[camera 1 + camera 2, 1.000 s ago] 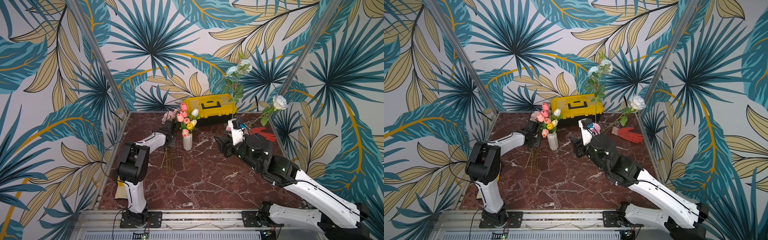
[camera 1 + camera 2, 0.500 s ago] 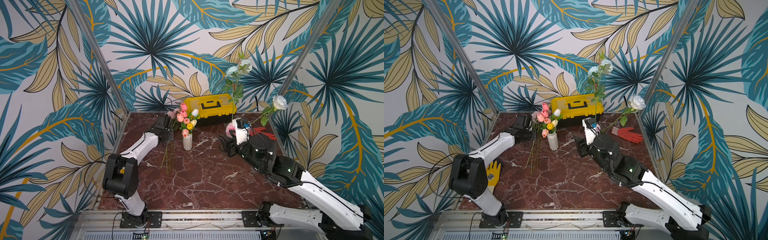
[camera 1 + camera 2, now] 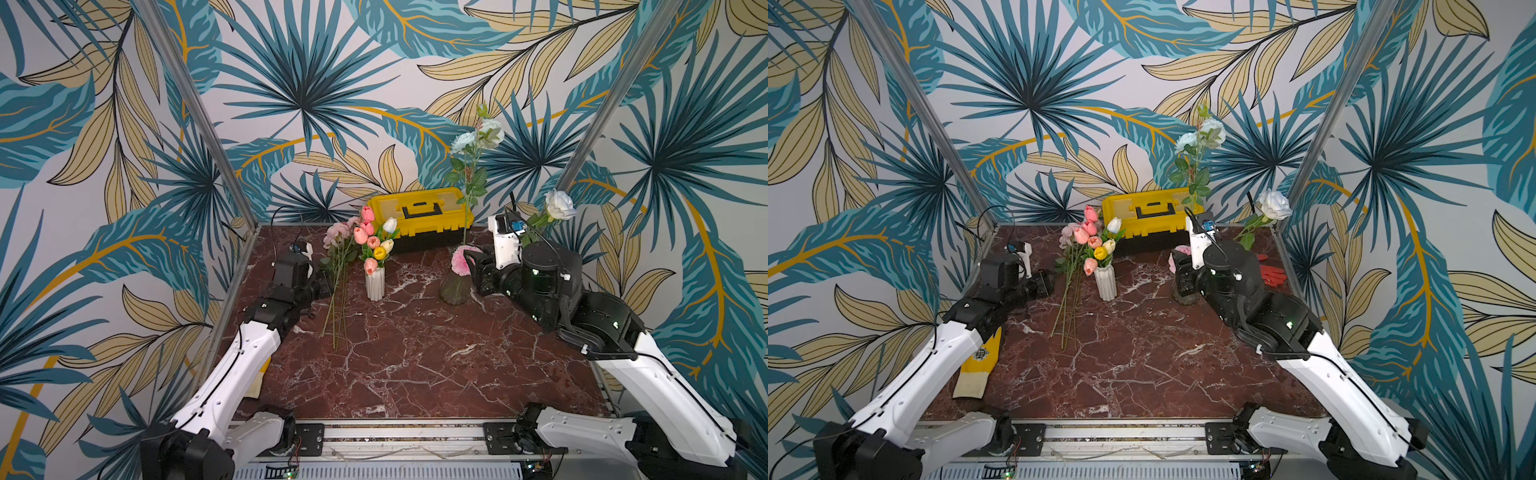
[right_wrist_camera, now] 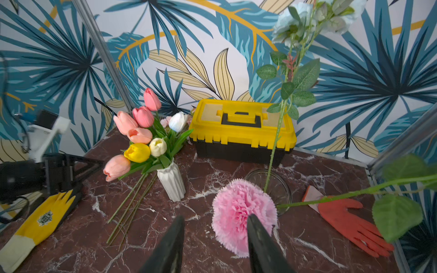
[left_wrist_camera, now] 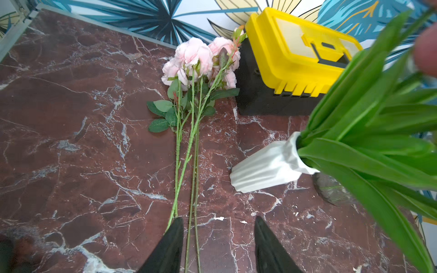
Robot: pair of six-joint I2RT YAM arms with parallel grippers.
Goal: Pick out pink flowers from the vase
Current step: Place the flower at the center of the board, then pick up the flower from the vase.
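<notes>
Pale pink roses (image 3: pixel 337 232) (image 5: pixel 197 55) lie on the marble table, stems toward the front. My left gripper (image 5: pixel 218 227) (image 3: pixel 1052 282) hovers open over the stem ends, holding nothing. Pink tulips (image 3: pixel 360 235) (image 4: pixel 143 117) stand with yellow and white ones in a white ribbed vase (image 3: pixel 375 284) (image 4: pixel 171 183). A frilly pink carnation (image 4: pixel 236 208) (image 3: pixel 460 259) leans at the rim of a glass vase (image 3: pixel 455 291) (image 4: pixel 281 189). My right gripper (image 4: pixel 215 224) (image 3: pixel 473 264) is open at the carnation's head, one finger (image 4: pixel 257 234) in front of it.
A yellow toolbox (image 3: pixel 419 212) sits at the back wall. The glass vase also holds tall pale blue flowers (image 3: pixel 473 135) and a white rose (image 3: pixel 559 204). A yellow glove (image 3: pixel 976 361) lies at the left edge, a red glove (image 4: pixel 350 217) at the right.
My left gripper has opened wider and risen well above the roses, which stay on the table. My right gripper has shifted toward the carnation, its jaws narrowing.
</notes>
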